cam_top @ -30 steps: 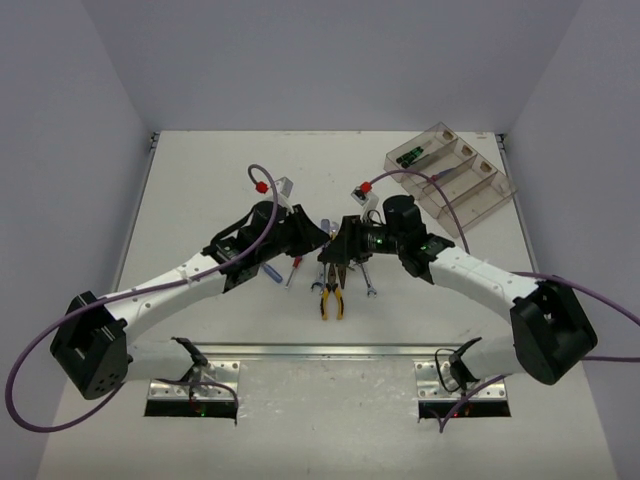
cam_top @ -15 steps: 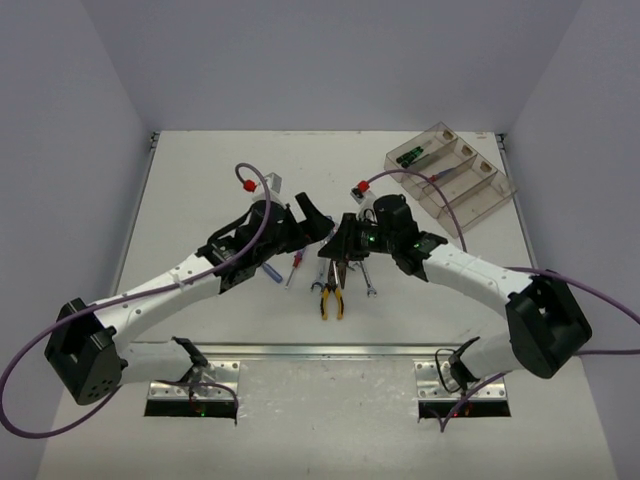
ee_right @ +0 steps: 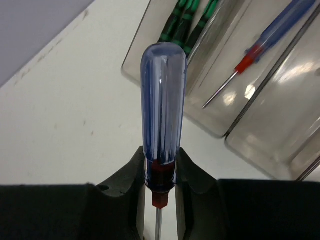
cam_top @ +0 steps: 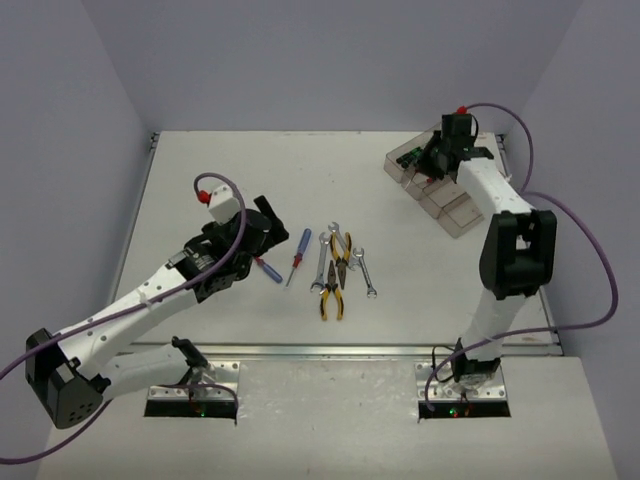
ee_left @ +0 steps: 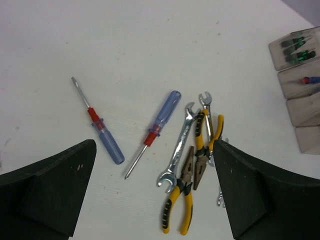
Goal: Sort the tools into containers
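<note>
Barely started: right claw [ee_right: 161,172] grips a blue screwdriver [ee_right: 163,100] at the bins [cam_top: 462,212] upper right, left claw [ee_left: 152,170] gapes over two screwdrivers [ee_left: 107,142], wrenches [ee_left: 180,147] and pliers [ee_left: 172,210] left lying on the surface [cam_top: 200,170].

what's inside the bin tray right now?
End bin: green-handled screwdrivers. Next bin: one blue-and-red screwdriver. Other two look empty, partly out of frame; overhead, the right arm hides part of the tray.

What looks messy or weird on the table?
Nothing looks broken or spilled. The only messy bit is the middle pile: two pliers lie overlapping, mixed in with the wrenches. Two blue-and-red screwdrivers lie loose beside them, not yet sorted.
</note>
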`<state>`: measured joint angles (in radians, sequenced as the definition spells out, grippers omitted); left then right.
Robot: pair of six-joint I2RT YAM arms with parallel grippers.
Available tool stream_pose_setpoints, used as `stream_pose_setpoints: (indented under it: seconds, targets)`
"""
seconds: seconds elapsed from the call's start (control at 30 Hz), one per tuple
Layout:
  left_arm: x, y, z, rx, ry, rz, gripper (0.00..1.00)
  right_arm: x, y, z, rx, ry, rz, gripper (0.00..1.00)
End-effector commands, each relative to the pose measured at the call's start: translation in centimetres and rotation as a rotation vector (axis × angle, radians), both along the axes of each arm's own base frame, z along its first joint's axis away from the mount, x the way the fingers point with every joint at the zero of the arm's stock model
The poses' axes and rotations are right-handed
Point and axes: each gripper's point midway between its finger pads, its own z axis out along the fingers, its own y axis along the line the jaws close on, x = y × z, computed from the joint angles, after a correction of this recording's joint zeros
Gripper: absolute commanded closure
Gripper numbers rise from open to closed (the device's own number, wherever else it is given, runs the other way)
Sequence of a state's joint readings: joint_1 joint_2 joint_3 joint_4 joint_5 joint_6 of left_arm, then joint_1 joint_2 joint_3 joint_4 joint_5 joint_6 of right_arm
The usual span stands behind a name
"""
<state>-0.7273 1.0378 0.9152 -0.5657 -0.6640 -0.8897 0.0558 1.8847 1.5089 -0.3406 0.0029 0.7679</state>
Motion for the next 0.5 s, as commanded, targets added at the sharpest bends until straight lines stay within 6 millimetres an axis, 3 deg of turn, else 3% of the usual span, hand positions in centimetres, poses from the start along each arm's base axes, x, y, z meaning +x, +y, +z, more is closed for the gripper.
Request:
stream_pose_setpoints:
  seconds: [0.0, 0.07, 0.2, 0.37, 0.47]
  targets:
    - [-0.6, 0.8, -3.4, 0.058, 0.06, 0.018, 0.0, 4.0, -6.9, 0.5, -0.129, 0.029, -0.181, 1.0]
    - [-0.7, 1.3, -4.8, 0.072, 0.083, 0.05, 0.0, 5.7, -9.0, -1.0, -0.165, 0.041, -0.226, 1.0]
    - [-1.1, 3.0, -6.8, 0.101, 0.127, 0.181, 0.0, 8.9, -11.2, -1.8, -0.2, 0.017, -0.271, 1.0]
    - [-1.6, 5.0, -8.0, 0.19, 0.182, 0.315, 0.0, 11.0, -12.1, -2.8, -0.208, 0.006, -0.297, 1.0]
    - [-1.6, 5.2, -8.8, 0.218, 0.199, 0.316, 0.0, 11.2, -12.0, -3.5, -0.198, 0.015, -0.306, 0.93]
